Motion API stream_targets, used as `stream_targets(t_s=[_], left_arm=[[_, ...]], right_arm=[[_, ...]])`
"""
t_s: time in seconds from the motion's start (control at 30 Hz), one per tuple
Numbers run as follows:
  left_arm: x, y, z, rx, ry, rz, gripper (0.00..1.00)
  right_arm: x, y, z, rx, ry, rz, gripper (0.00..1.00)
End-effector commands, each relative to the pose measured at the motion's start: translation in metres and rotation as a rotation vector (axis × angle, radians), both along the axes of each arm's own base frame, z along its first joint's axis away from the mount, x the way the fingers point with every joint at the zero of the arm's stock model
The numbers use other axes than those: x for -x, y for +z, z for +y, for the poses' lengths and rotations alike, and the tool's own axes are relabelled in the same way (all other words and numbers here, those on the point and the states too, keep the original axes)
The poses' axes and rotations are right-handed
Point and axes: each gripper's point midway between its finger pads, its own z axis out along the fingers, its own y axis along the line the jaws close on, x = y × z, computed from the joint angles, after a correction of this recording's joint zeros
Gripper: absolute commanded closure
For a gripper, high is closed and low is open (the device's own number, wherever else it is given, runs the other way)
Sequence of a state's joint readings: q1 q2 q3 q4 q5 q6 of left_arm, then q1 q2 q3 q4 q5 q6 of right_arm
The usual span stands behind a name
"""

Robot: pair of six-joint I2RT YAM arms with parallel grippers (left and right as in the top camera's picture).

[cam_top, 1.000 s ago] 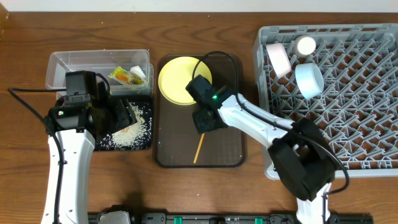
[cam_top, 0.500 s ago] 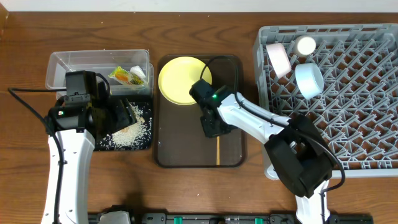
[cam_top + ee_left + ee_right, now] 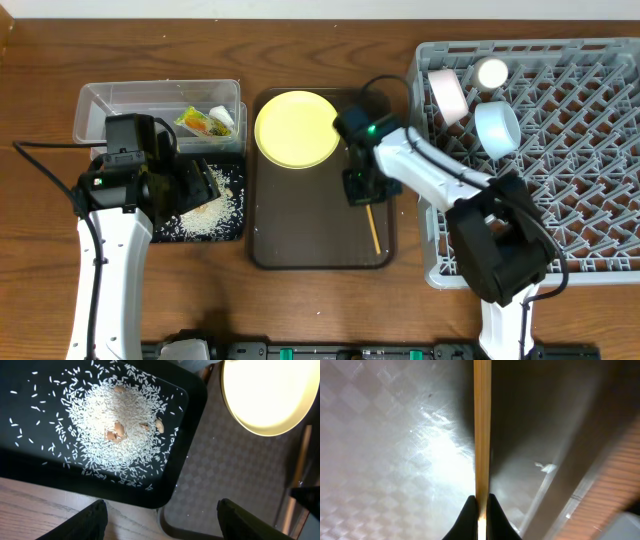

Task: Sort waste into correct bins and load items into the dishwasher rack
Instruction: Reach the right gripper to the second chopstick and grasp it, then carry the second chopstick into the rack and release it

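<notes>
**Chopstick.** The chopstick (image 3: 481,435) is a thin, straight stick of pale wood with an even width and a plain surface.

**Position relative to the pincer.** In the right wrist view it runs up the centre of the frame from the right gripper (image 3: 481,510). The two dark fingers (image 3: 470,516) are pressed together on its lower end, pinching it.

**Location and axis.**
- In the overhead view the chopstick (image 3: 373,232) projects from under the right gripper (image 3: 362,196) toward the bottom of the frame.
- Its long axis is near vertical in the frame, with the free end tilted slightly to the right.
- It lies over the right part of the brown tray (image 3: 300,235), close to the right rim. This is to the lower right of the plate (image 3: 297,130) and left of the rack (image 3: 560,210).
- Whether the free end touches the tray floor cannot be told.

**Left gripper.** The left gripper (image 3: 167,522) is spread wide. It hangs over the black tray (image 3: 30,467), which holds the rice (image 3: 117,425).
</notes>
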State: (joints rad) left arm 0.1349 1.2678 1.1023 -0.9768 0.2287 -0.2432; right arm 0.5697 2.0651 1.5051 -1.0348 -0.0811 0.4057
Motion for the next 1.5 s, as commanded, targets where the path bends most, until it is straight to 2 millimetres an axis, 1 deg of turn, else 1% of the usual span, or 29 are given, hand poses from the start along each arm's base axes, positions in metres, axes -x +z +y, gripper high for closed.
stream_targets(t_s=[0.0, 0.03, 0.07, 0.1, 0.17, 0.27, 0.37, 0.43, 0.5, 0.6, 0.73, 0.9, 1.1, 1.13, 1.17, 1.3, 1.43, 1.47], left_arm=[[-0.002, 0.003, 0.004, -0.012, 0.011, -0.003, 0.27], [-0.002, 0.003, 0.004, -0.012, 0.011, -0.003, 0.27], [-0.002, 0.003, 0.004, -0.012, 0.011, -0.003, 0.27], [-0.002, 0.003, 0.004, -0.012, 0.011, -0.003, 0.27], [-0.002, 0.003, 0.004, -0.012, 0.011, -0.003, 0.27], [-0.002, 0.003, 0.004, -0.012, 0.011, -0.003, 0.27], [-0.002, 0.003, 0.004, -0.012, 0.011, -0.003, 0.27], [-0.002, 0.003, 0.004, -0.012, 0.011, -0.003, 0.27], [-0.002, 0.003, 0.004, -0.012, 0.011, -0.004, 0.27], [-0.002, 0.003, 0.004, -0.012, 0.011, -0.004, 0.27], [-0.002, 0.003, 0.004, -0.012, 0.011, -0.003, 0.27], [-0.002, 0.003, 0.004, -0.012, 0.011, -0.004, 0.27], [-0.002, 0.003, 0.004, -0.012, 0.011, -0.004, 0.27], [-0.002, 0.003, 0.004, -0.012, 0.011, -0.004, 0.27], [-0.002, 0.003, 0.004, -0.012, 0.011, -0.003, 0.27], [-0.002, 0.003, 0.004, -0.012, 0.011, -0.003, 0.27], [-0.002, 0.003, 0.004, -0.012, 0.011, -0.004, 0.27], [-0.002, 0.003, 0.004, -0.012, 0.011, -0.003, 0.27]], right_arm=[[-0.023, 0.047, 0.001, -0.08, 0.034, -0.089, 0.99], [-0.027, 0.058, -0.002, -0.089, 0.034, -0.107, 0.99], [-0.032, 0.074, -0.007, -0.102, 0.03, -0.139, 0.99], [-0.035, 0.08, -0.01, -0.106, 0.024, -0.154, 0.99], [-0.042, 0.102, -0.023, -0.122, -0.008, -0.208, 0.99], [-0.049, 0.122, -0.046, -0.115, -0.06, -0.259, 0.99], [-0.051, 0.13, -0.075, -0.078, -0.12, -0.266, 0.99], [-0.048, 0.128, -0.092, -0.044, -0.153, -0.243, 0.99], [-0.045, 0.122, -0.105, -0.017, -0.178, -0.217, 0.99], [-0.037, 0.108, -0.117, 0.006, -0.2, -0.177, 0.99], [-0.024, 0.084, -0.132, 0.061, -0.215, -0.128, 0.99], [-0.018, 0.066, -0.138, 0.072, -0.224, -0.107, 0.99], [-0.02, 0.063, -0.137, 0.068, -0.217, -0.116, 0.98], [-0.02, 0.063, -0.138, 0.069, -0.216, -0.116, 0.97], [-0.019, 0.063, -0.138, 0.069, -0.216, -0.115, 0.91], [-0.019, 0.063, -0.138, 0.069, -0.216, -0.115, 0.74], [-0.021, 0.065, -0.137, 0.065, -0.217, -0.125, 0.66], [-0.023, 0.067, -0.136, 0.062, -0.217, -0.132, 0.65]])
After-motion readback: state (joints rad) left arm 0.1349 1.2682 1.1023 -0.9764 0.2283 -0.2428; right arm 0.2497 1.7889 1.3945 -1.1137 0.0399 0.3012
